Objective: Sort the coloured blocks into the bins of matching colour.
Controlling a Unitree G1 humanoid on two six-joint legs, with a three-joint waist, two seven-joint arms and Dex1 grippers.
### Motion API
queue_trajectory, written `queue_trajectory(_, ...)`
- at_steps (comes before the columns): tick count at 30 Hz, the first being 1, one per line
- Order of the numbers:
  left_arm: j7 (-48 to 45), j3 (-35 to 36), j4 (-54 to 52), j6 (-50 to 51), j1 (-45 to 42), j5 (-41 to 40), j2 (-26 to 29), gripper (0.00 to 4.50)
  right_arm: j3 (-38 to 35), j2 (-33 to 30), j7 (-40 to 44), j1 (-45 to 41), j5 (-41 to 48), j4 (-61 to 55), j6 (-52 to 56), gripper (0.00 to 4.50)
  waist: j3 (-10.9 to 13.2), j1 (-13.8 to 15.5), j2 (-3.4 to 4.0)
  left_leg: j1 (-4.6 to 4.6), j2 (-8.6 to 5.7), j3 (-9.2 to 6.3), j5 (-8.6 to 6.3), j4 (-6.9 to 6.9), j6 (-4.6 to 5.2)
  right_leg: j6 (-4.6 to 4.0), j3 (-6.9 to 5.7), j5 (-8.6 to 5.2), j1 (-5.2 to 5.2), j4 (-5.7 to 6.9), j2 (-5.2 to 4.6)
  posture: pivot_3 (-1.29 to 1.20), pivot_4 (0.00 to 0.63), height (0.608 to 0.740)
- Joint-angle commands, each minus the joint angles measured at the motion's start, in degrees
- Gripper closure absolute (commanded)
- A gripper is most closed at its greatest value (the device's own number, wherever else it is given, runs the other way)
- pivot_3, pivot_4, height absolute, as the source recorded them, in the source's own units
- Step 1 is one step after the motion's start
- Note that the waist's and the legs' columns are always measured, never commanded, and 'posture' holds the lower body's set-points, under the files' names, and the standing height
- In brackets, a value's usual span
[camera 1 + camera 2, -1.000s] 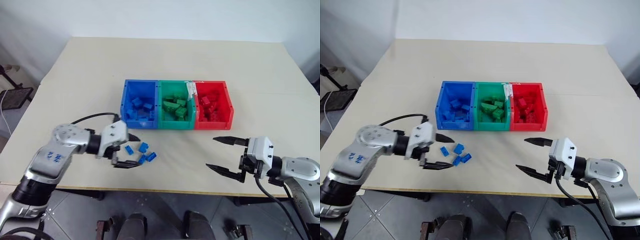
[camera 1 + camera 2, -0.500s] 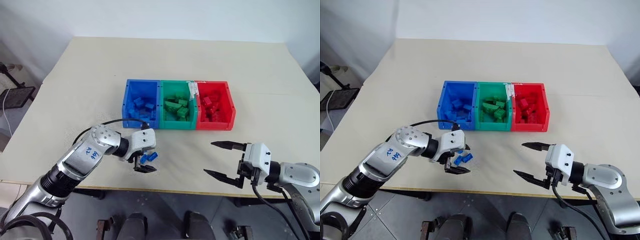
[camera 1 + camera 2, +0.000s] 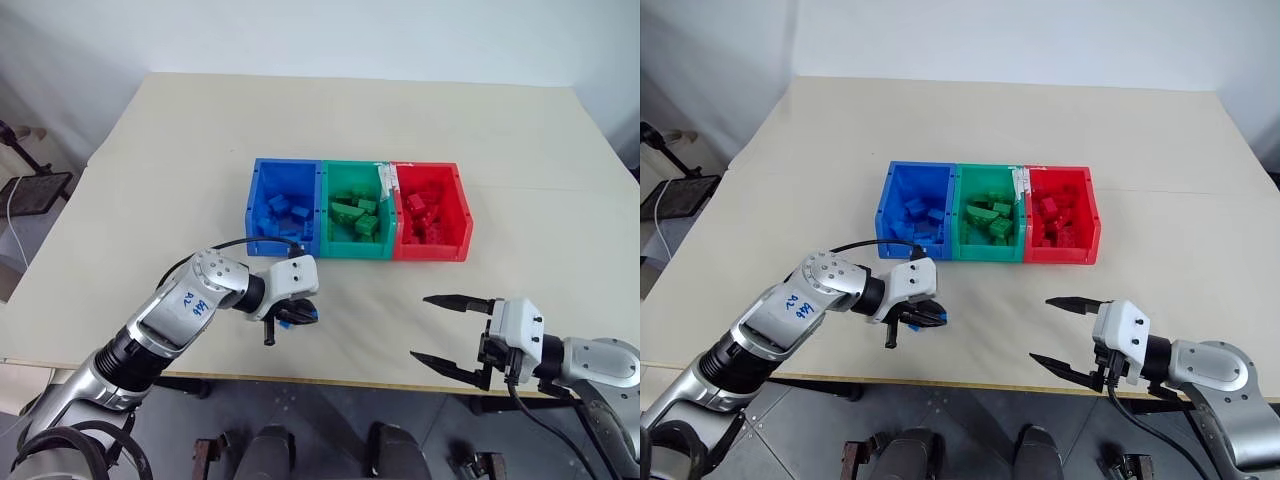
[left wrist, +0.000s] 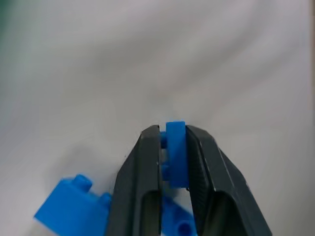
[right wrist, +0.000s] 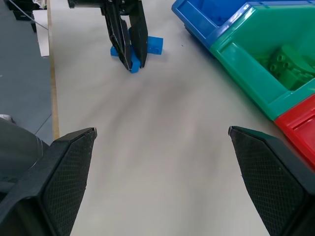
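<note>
A pale, cream-coloured surface (image 3: 180, 140) stands against a plain white wall, with grey floor around it. Toward the middle of the surface sit the bins (image 3: 357, 210), three boxes joined in a row: blue on the robot's left, green in the middle, red on the right. Each holds a heap of bricks of its own colour.

Near the front edge, just in front of the blue bin, the left gripper (image 3: 283, 318) is down at the surface with its jaws closed on a blue brick (image 4: 175, 147). In the left wrist view the brick sits pinched between the two black fingers (image 4: 142, 167), its end poking out past the tips. A few loose blue bricks (image 4: 74, 209) lie on the surface right beside the gripper; I cannot tell from here how many.

The right gripper (image 3: 452, 333) hangs over the front right part of the surface, well apart from the bins and the bricks, its jaws spread wide with nothing between them.
</note>
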Motion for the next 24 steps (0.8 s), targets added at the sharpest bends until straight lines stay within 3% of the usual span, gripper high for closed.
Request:
queue_trajectory(1,0.7,10.4,1.6,-0.8,-2.1,-6.1,-2.2,4.14,-4.9,0.9,-2.4,1.5,3.3,-2.3,0.9,0.00,0.0,-0.1,0.00,0.00,0.00,0.00,0.00,0.00,0.00,0.00,0.00,0.00,0.00,0.00,0.00,0.00,0.150,0.740)
queue_trajectory(5,5.5,17.0,6.4,-4.0,-3.4,-5.5,-2.8,4.14,-7.4,2.2,-5.1,2.6,4.3,-3.0,1.9,0.00,0.0,-0.3,0.00,0.04,0.01,-0.02,0.00,0.00,0.00,0.00,-0.01,0.00,0.00,0.04,0.01,0.00,0.150,0.740)
queue_trajectory(10,6.2,19.2,7.7,-5.8,-3.6,-6.7,-3.0,4.14,-7.8,2.2,-5.9,2.7,4.3,-3.2,2.2,0.00,0.0,-0.3,0.01,0.05,0.01,0.02,0.00,-0.01,0.00,0.00,0.00,0.00,0.00,0.03,0.00,0.00,0.150,0.740)
queue_trajectory(21,20.8,30.3,23.6,-16.1,-9.4,-7.2,-13.5,4.14,-11.2,5.7,-13.2,0.6,7.0,-4.2,3.8,0.00,0.0,-0.1,0.00,0.03,-0.01,-0.01,0.00,0.01,0.00,0.00,-0.02,0.00,0.00,0.03,0.00,0.00,0.150,0.740)
queue_trajectory(24,20.4,30.9,29.9,-19.3,-10.5,-7.6,-14.9,4.14,-10.8,5.5,-13.6,0.5,7.0,-4.4,4.2,0.00,0.0,-0.2,0.00,0.05,-0.02,-0.01,0.00,-0.01,0.00,0.00,-0.02,0.00,0.00,0.05,0.00,0.00,0.150,0.740)
